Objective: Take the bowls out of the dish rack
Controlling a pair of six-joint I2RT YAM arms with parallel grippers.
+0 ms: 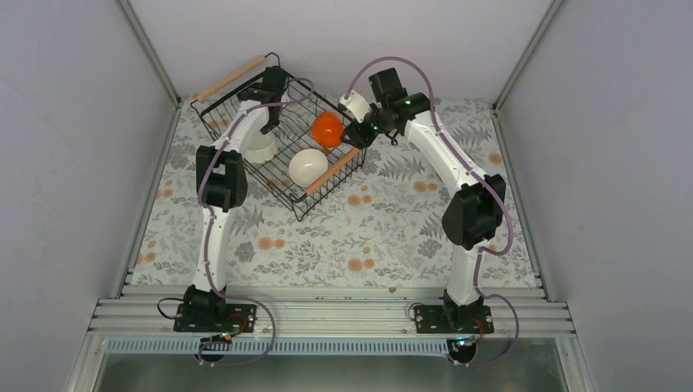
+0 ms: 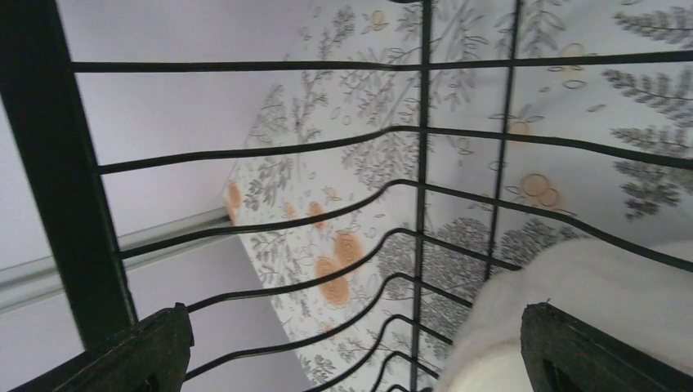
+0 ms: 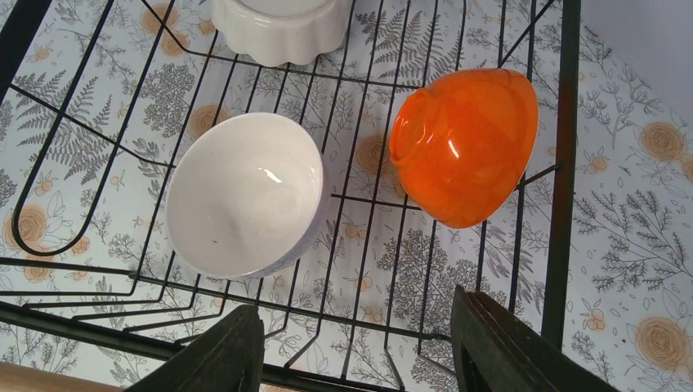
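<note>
At upper centre, dish rack on worktop holds plain white bowl nearest, then scalloped bowl and tipped orange bowl. Right hand apart, empty, at the rack's right end. Left hand wide apart beside scalloped bowl.

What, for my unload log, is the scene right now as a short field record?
dish rack: holds three bowls
orange bowl: in rack, tipped on its side
plain white bowl: in rack, mouth showing
scalloped white bowl: in rack, next to left end effector
left end effector: open, empty, at rack's far corner
right end effector: open, empty, over rack's edge
</note>
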